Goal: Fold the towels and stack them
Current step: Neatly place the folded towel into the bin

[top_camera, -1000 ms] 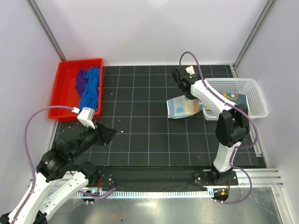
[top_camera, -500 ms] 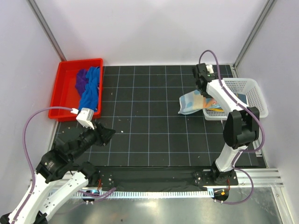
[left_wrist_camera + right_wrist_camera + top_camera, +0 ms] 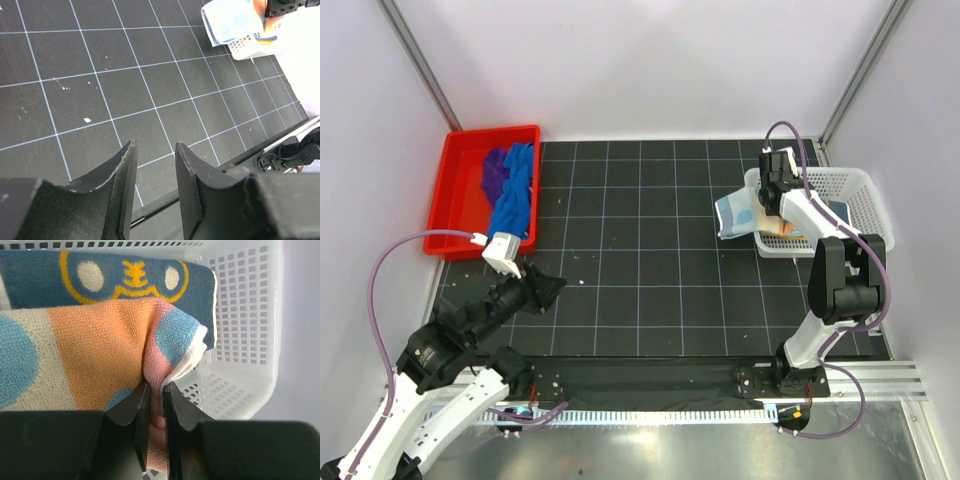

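My right gripper [image 3: 775, 195] is shut on the patterned towel [image 3: 738, 212], orange, pink, pale and light blue, and holds it over the left rim of the white mesh basket [image 3: 865, 185]. In the right wrist view the fingers [image 3: 141, 415] pinch a fold of this towel [image 3: 90, 365]. A dark blue towel with a yellow pattern [image 3: 115, 277] lies in the basket [image 3: 245, 315]. The royal blue towel [image 3: 515, 195] and the purple towel [image 3: 495, 172] lie crumpled in the red tray [image 3: 460, 160]. My left gripper [image 3: 552, 290] is open and empty above the black mat [image 3: 156, 147].
The black gridded mat [image 3: 650, 290] covers the table between tray and basket. White crumbs [image 3: 87, 120] dot it. The patterned towel [image 3: 232, 22] and the basket's corner [image 3: 245, 47] show at the top right of the left wrist view.
My right gripper has carried the patterned towel to the right, further over the basket's left rim. The left arm has barely moved.
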### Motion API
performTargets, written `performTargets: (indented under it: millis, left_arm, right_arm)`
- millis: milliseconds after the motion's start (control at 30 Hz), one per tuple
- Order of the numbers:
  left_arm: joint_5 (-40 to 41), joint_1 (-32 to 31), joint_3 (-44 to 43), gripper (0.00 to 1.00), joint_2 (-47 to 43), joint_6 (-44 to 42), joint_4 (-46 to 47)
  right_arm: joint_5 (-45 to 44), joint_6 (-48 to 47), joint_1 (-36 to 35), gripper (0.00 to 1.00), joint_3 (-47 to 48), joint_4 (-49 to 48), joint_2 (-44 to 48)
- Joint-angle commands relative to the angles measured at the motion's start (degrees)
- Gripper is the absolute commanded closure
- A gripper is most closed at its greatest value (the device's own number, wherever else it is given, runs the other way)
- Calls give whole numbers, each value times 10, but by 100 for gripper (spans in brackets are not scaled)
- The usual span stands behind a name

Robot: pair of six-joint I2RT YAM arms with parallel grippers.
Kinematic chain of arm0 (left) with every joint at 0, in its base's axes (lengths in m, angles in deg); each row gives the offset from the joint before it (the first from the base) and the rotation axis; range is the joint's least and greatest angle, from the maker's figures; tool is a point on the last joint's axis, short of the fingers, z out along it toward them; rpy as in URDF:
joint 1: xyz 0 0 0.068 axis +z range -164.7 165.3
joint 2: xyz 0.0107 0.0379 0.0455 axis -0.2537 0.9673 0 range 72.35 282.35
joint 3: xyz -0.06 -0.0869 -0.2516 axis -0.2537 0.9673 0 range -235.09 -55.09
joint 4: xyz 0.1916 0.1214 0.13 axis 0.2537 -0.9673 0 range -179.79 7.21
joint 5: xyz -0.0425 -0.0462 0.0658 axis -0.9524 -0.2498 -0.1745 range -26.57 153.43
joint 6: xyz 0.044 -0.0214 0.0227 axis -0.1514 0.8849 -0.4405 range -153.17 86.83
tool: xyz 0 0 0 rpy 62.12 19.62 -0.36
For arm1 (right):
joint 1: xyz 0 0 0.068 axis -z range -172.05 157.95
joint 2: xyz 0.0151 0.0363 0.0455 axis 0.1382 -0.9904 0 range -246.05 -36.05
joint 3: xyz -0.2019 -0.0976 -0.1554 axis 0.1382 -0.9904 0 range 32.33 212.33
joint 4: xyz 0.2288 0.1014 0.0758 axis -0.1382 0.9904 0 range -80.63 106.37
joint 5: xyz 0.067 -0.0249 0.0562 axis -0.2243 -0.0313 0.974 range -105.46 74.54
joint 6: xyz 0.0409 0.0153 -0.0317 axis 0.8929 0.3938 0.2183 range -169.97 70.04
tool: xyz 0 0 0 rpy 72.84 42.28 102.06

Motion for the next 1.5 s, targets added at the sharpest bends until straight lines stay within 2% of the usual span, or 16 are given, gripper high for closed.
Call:
performTargets:
  millis: [0,300,733,1033,1267,1333,1367,1400,1467]
  left_arm:
    - [-11,-2,2,61,-6,-14,11]
    - [-13,-3,2,61,-6,-15,13]
    - [-6,-19,2,62,-8,-13,11]
    - [7,-26,2,62,-11,-11,8]
    - [7,-26,2,62,-11,-11,8]
    - [8,-26,2,62,-10,-11,8]
    - [8,-26,2,62,-10,-11,8]
    - [7,-26,2,62,-10,-11,8]
    - [7,-26,2,62,-9,-11,8]
  right_arm:
    - [-11,-54,13,99,-20,-101,31]
    - [-14,-92,38,99,-20,-160,-14]
    - [-14,-146,76,99,39,-163,-32]
    - [-5,-167,102,99,103,-128,-57]
    - [-10,-161,114,99,84,-139,-73]
    - [-15,-148,123,91,76,-142,-77]
    - [-23,-143,126,83,74,-145,-78]
    - [-26,-137,129,64,72,-148,-81]
    - [-29,-119,136,49,74,-147,-83]
